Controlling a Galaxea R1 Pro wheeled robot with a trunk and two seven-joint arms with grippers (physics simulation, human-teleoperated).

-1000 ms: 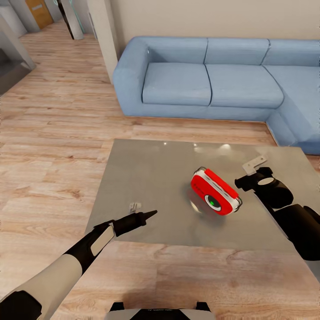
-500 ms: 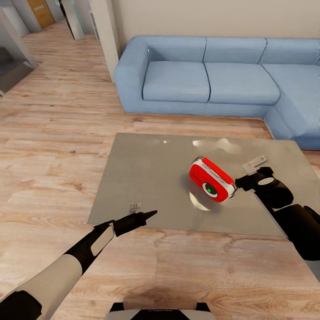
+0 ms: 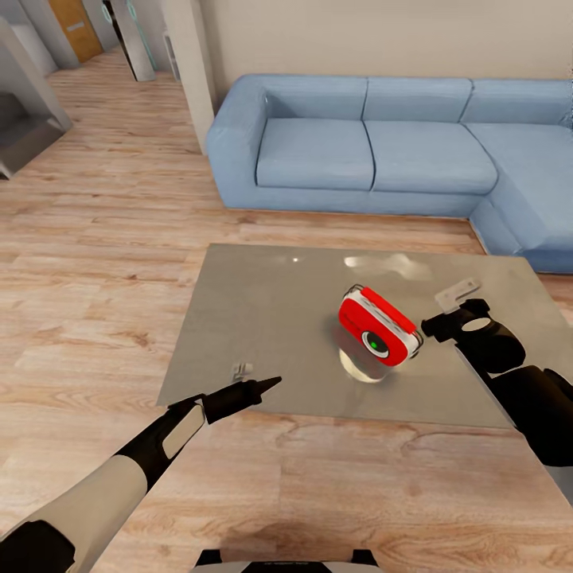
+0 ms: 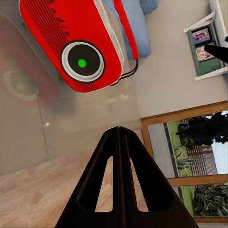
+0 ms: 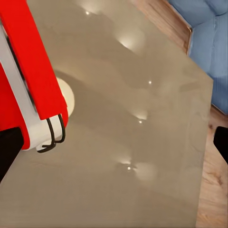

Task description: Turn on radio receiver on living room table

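Note:
The red radio receiver (image 3: 378, 325) stands tilted on the glossy grey table (image 3: 263, 318), its round dark dial with a green centre light facing me. The left wrist view looks at that dial on the radio receiver (image 4: 80, 47) from a short way off. My left gripper (image 3: 273, 383) is shut, pointing at the radio from over the table's near edge. My right gripper (image 3: 434, 322) is open just beside the radio's right end. In the right wrist view the radio receiver (image 5: 28, 80) and its thin wire handle lie by one dark finger (image 5: 7, 154).
A blue sectional sofa (image 3: 358, 151) runs along the beige wall behind the table and wraps round at the right. Light wood plank floor (image 3: 95, 263) surrounds the table. A white pillar (image 3: 187, 64) stands at the back left, beside the sofa's arm.
The whole picture has shifted a little, so the camera moved. Both arms hold the same pose. The radio now stands slightly nearer the right gripper's tip and tilted just as before.

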